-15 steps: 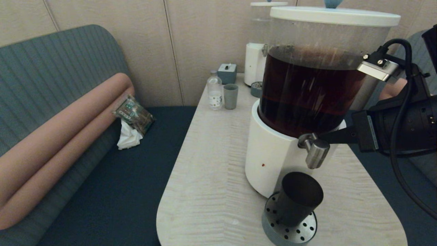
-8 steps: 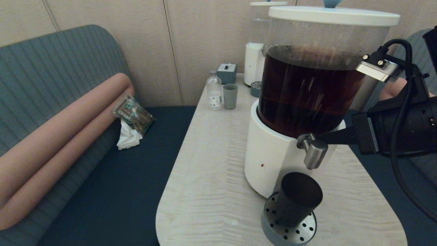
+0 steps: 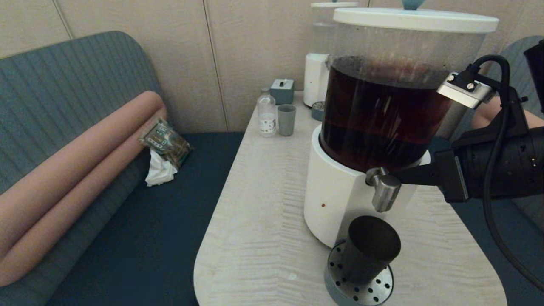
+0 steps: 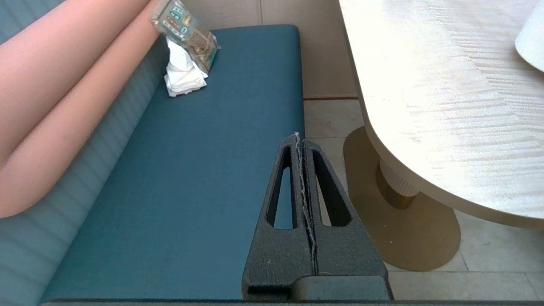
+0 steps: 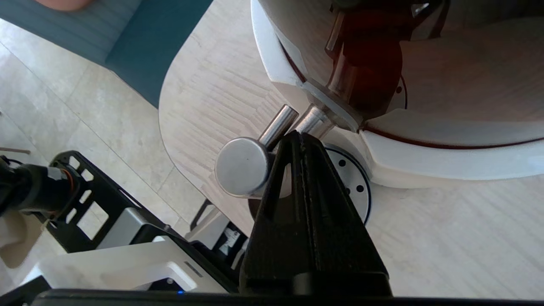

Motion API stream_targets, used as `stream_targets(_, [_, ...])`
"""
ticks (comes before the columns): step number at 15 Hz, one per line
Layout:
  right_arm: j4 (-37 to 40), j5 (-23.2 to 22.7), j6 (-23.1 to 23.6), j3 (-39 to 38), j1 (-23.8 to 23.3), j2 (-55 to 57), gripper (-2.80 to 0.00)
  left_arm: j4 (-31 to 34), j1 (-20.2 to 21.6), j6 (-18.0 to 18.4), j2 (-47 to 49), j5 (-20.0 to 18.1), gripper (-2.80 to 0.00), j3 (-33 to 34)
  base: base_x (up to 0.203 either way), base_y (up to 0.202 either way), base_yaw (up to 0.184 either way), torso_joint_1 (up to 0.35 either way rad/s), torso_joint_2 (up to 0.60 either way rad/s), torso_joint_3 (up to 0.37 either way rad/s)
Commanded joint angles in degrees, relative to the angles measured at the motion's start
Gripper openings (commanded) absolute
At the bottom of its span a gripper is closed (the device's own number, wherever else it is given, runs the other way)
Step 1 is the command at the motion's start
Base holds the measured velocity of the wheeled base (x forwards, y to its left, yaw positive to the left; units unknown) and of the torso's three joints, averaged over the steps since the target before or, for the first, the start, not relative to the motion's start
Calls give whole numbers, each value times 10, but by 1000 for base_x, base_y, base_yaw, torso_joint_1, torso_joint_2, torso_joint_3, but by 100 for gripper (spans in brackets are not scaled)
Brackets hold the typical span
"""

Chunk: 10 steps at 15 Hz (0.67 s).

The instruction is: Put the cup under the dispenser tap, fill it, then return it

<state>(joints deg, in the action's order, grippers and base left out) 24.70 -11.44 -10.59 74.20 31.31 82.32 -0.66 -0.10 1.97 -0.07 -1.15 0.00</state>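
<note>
The dark smoky cup (image 3: pixel 369 250) stands upright on the round perforated drip tray (image 3: pixel 361 290), just below the brushed-steel dispenser tap (image 3: pixel 384 192) of the big dispenser of brown liquid (image 3: pixel 382 114). My right gripper (image 3: pixel 394 177) reaches in from the right, shut, its tips pressed against the tap's side. In the right wrist view the gripper (image 5: pixel 297 136) touches the tap (image 5: pixel 242 166) where it joins the white base; its fingers hide most of the cup. My left gripper (image 4: pixel 301 138) hangs shut and empty over the blue sofa seat, beside the table.
At the back of the table (image 3: pixel 263 204) stand a small grey-green cup (image 3: pixel 287 120), a clear bottle (image 3: pixel 267 112), a grey box (image 3: pixel 282 90) and a second, clear-tank dispenser (image 3: pixel 321 55). A snack packet on a tissue (image 3: pixel 165 144) lies on the sofa at left.
My right gripper has pushed a little to the left against the tap, and the tap has swung slightly left with it. The cup and left arm have not moved.
</note>
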Motion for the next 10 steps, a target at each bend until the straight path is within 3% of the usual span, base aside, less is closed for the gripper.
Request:
stream_targets(1, [-4, -1, 3, -4, -1, -4, -280, 0, 0, 0, 1, 0, -280, 0, 0, 0, 0, 0, 0, 0])
stream_targets(10, [-56, -5, 26, -18, -2, -12, -280, 0, 0, 0, 1, 0, -280, 0, 0, 0, 0, 0, 0, 0])
